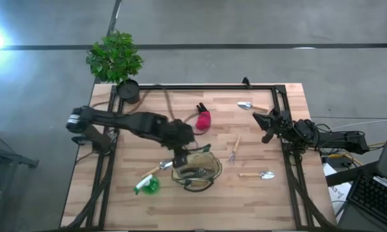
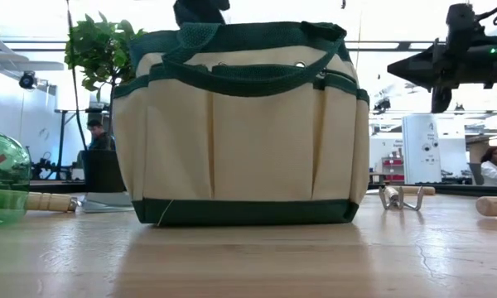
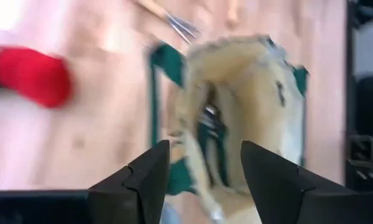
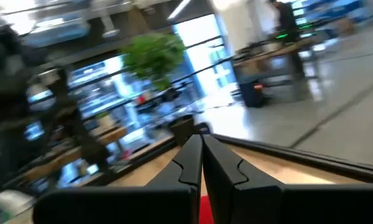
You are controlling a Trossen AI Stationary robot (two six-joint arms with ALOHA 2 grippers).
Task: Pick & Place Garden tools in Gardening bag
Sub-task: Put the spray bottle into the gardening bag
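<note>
The tan gardening bag (image 1: 197, 169) with green trim stands upright near the table's front; it fills the low view (image 2: 240, 124). Dark tools show inside its open top (image 3: 211, 118). My left gripper (image 3: 202, 180) is open and empty just above the bag's far-left rim (image 1: 180, 147). My right gripper (image 4: 202, 163) is shut and empty, hovering at the table's right side (image 1: 269, 125). On the table lie a red-and-black item (image 1: 203, 119), a hand rake (image 1: 234, 149), two trowels (image 1: 248, 106) (image 1: 261, 174), a wooden-handled tool (image 1: 156, 169) and a green-and-white piece (image 1: 147, 185).
A potted green plant (image 1: 116, 58) in a black pot (image 1: 128, 90) stands at the table's far-left corner. A black frame (image 1: 200, 86) runs along the far edge and both sides. The hand rake lies between the bag and the right arm. People show in the room behind (image 2: 490, 165).
</note>
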